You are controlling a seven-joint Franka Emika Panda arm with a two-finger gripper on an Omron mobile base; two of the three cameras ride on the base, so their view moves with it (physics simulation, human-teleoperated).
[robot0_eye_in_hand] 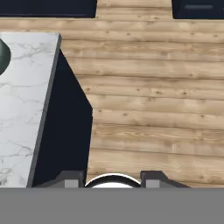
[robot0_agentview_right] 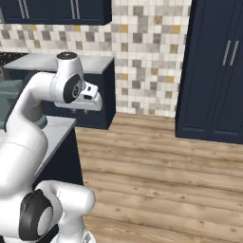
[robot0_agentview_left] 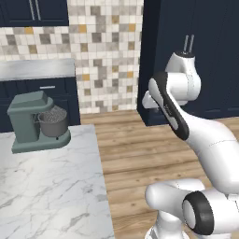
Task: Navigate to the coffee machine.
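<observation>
In the left base view, a grey-green stand mixer (robot0_agentview_left: 35,121) with a metal bowl (robot0_agentview_left: 52,123) is seated at the far left of a white marble desk (robot0_agentview_left: 51,186). Behind it, a steel-grey worktop (robot0_agentview_left: 37,68) is carried on dark navy base cabinets, with a drawer handle visible below its edge. A mosaic tile backsplash (robot0_agentview_left: 105,51) in grey, cream and ochre is fitted to the wall behind. Wood plank flooring (robot0_agentview_left: 135,144) is laid to the right of the desk. The white arm (robot0_agentview_left: 186,116) is folded upward at the right, in front of a tall navy cabinet (robot0_agentview_left: 196,42) with two vertical bar handles.

In the right base view, the mixer is partly hidden behind the arm at the left edge, and navy wall cabinets (robot0_agentview_right: 61,10) are mounted above the backsplash.

In the hand view, the claw (robot0_eye_in_hand: 113,180) is pointed down at the floor beside the desk's corner; its two dark fingertips (robot0_eye_in_hand: 70,179) are seen set apart with nothing between them.

No brand, label or readable writing is displayed on any item. The coffee machine cannot be located in these views.
</observation>
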